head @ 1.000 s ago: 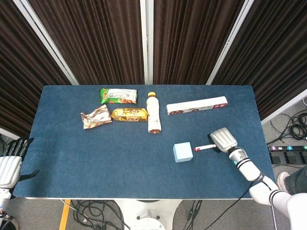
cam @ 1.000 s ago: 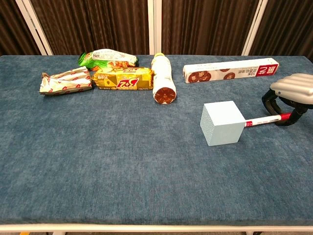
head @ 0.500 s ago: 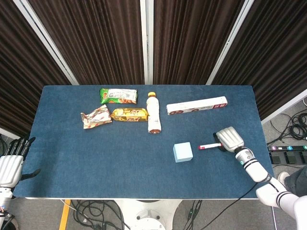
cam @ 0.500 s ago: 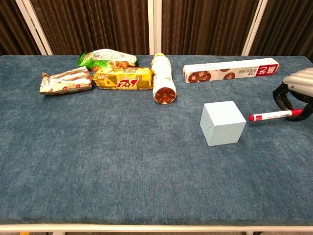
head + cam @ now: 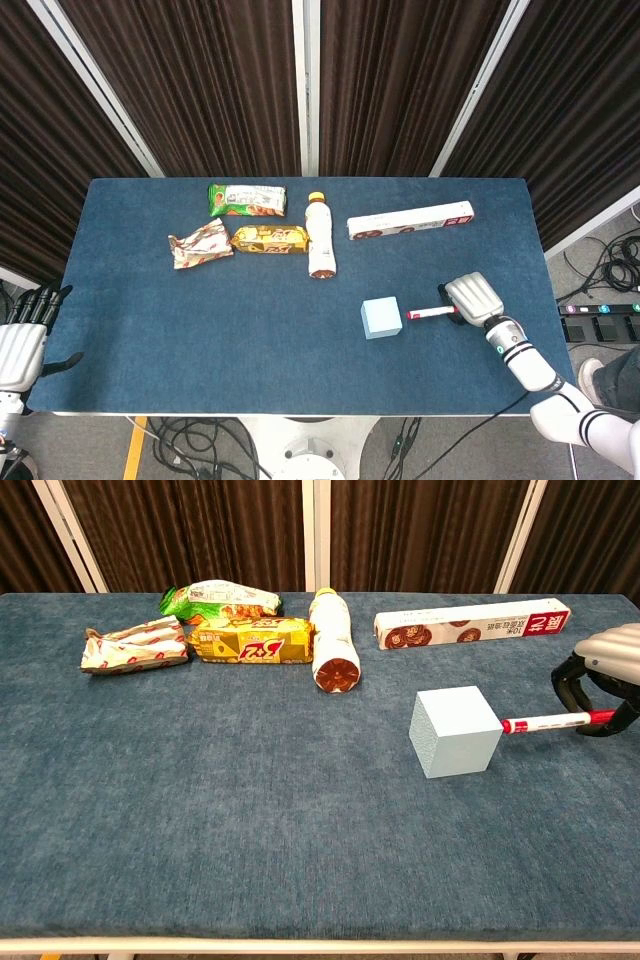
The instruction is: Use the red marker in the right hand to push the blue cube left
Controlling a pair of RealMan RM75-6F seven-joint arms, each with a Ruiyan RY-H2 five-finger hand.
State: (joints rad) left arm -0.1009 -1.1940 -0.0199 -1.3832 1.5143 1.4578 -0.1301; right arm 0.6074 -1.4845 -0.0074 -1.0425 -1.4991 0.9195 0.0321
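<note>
The light blue cube (image 5: pixel 381 318) (image 5: pixel 455 731) sits on the blue table right of centre. My right hand (image 5: pixel 473 299) (image 5: pixel 603 672) grips a red marker (image 5: pixel 430 314) (image 5: pixel 548 721) that lies nearly level and points left. The marker's red tip sits right at the cube's right face; contact looks likely but I cannot confirm it. My left hand (image 5: pixel 20 338) hangs off the table's left edge with its fingers apart and nothing in it; the chest view does not show it.
Along the far side lie a green snack pack (image 5: pixel 246 199), a crumpled white wrapper (image 5: pixel 200 245), a yellow biscuit pack (image 5: pixel 270 239), a bottle (image 5: pixel 321 236) on its side and a long white box (image 5: pixel 410 221). Bare cloth (image 5: pixel 250 780) stretches left of the cube.
A second ago the marker tip was at the cube. Half a second ago the right hand had drawn it back to the right, leaving a gap. Now the tip is back at the cube's right face.
</note>
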